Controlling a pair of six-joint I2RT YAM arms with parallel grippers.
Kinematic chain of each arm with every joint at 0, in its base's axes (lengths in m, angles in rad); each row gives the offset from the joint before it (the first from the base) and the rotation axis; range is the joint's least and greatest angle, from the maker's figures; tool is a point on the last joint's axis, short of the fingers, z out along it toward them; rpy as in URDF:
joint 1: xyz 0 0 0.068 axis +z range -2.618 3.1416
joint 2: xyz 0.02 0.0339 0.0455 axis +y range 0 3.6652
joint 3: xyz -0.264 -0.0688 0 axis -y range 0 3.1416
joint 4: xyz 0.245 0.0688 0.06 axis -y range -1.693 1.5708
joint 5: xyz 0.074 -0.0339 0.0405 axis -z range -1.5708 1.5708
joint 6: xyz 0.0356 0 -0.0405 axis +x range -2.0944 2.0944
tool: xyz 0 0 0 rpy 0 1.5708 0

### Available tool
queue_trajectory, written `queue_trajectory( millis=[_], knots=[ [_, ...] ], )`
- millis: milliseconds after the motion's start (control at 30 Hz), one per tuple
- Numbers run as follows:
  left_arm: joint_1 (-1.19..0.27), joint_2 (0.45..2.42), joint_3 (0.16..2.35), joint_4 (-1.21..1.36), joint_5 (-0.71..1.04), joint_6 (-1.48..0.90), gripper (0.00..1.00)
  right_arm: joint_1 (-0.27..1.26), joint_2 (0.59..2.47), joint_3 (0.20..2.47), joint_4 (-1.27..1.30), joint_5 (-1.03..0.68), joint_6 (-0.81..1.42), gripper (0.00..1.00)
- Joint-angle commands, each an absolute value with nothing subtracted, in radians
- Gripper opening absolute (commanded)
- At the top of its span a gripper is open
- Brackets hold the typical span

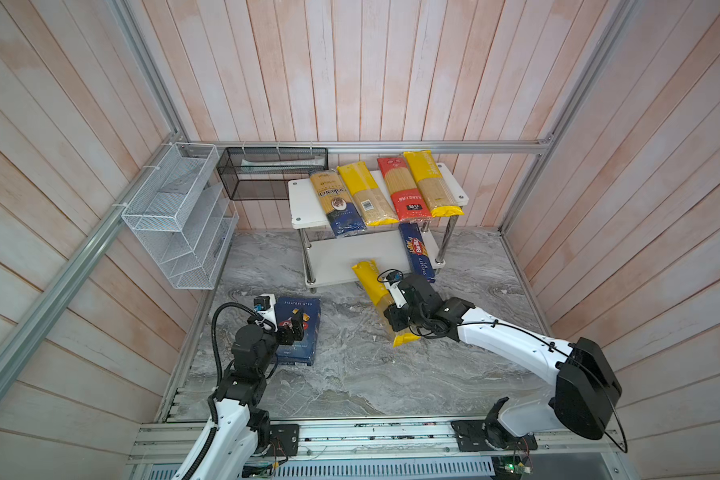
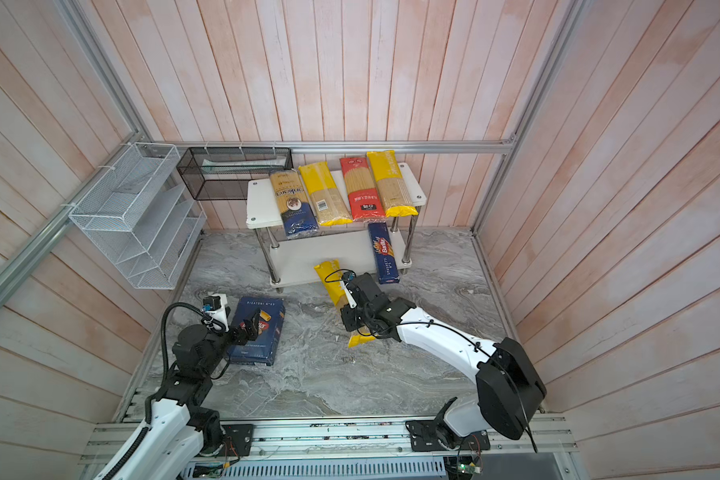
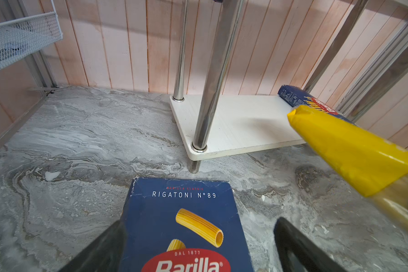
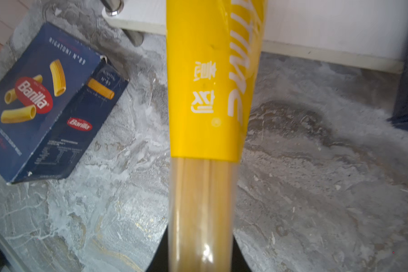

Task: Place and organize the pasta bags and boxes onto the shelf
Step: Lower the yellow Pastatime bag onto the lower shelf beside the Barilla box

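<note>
Yellow bag [image 1: 370,279] going nose-first at the shelf's [image 1: 298,199] lower board [image 1: 341,253]!
The right gripper [image 1: 393,312] is clamped on it about midway, which I reckon balances the long pack. Its tip is over the board's front edge, aimed at the bare stretch beside the Spaghetti carton [image 1: 417,254]. Four bags [image 1: 395,187] fill the top, so the room is below. The left gripper [image 1: 297,327] hangs spread wide over the rigatoni box [image 1: 302,353], flat on the worktop [image 1: 350,374] and not yet gripped.
</note>
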State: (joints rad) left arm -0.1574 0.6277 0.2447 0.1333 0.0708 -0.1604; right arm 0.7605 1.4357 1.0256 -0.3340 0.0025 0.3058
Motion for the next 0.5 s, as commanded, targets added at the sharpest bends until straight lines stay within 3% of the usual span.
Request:
queue_trajectory(
  millis=[0, 467],
  knots=[
    [-0.152, 0.612, 0.249, 0.132, 0.07, -0.146, 0.99, 0.728, 1.436, 1.114, -0.242, 0.033, 0.304, 0.0],
    [-0.153, 0.649, 0.261, 0.136, 0.079, -0.142, 1.0, 0.662, 1.568, 1.242, -0.165, 0.104, 0.3, 0.0]
  ],
)
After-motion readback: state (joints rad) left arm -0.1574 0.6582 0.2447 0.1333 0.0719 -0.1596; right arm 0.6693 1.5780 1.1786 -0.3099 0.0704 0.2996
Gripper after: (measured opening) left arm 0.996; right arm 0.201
